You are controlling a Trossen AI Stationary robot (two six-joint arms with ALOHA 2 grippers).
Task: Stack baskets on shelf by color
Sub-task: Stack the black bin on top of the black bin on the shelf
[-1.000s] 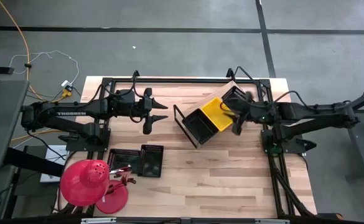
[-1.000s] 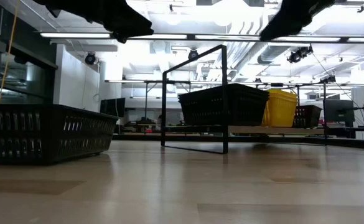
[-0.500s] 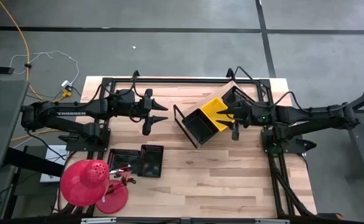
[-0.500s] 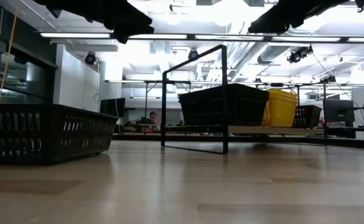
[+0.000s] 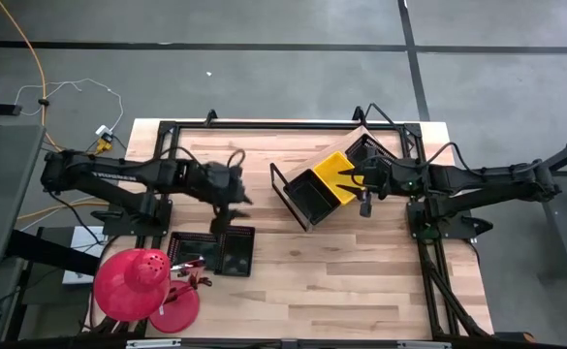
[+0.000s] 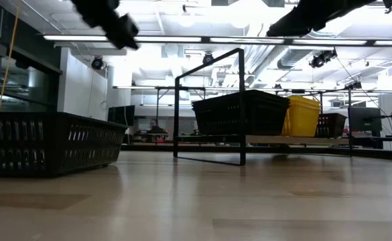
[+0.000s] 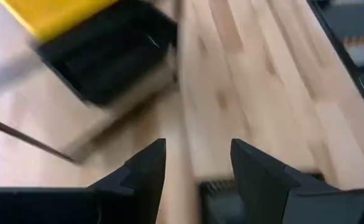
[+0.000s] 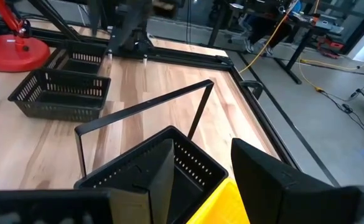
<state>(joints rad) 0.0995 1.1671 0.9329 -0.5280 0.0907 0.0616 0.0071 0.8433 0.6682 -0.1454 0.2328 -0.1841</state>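
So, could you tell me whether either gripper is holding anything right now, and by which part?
Nothing is held. The left gripper is open above the table near the black baskets, and the right gripper is open over the baskets on the shelf.

- You have a light wooden table (image 5: 302,281) with black frame rails along its edges.
- Your slanted shelf (image 5: 288,199) stands on the table's far right part, a light board in a thin black frame.
- On the shelf sit a black basket (image 5: 312,197), a yellow basket (image 5: 336,174) just beside it, and another black basket (image 5: 368,150) at the far end.
- Two black baskets (image 5: 215,250) lie side by side on the table's near left.
- A red dome-shaped object (image 5: 133,283) sits at the near left corner, beside those baskets.
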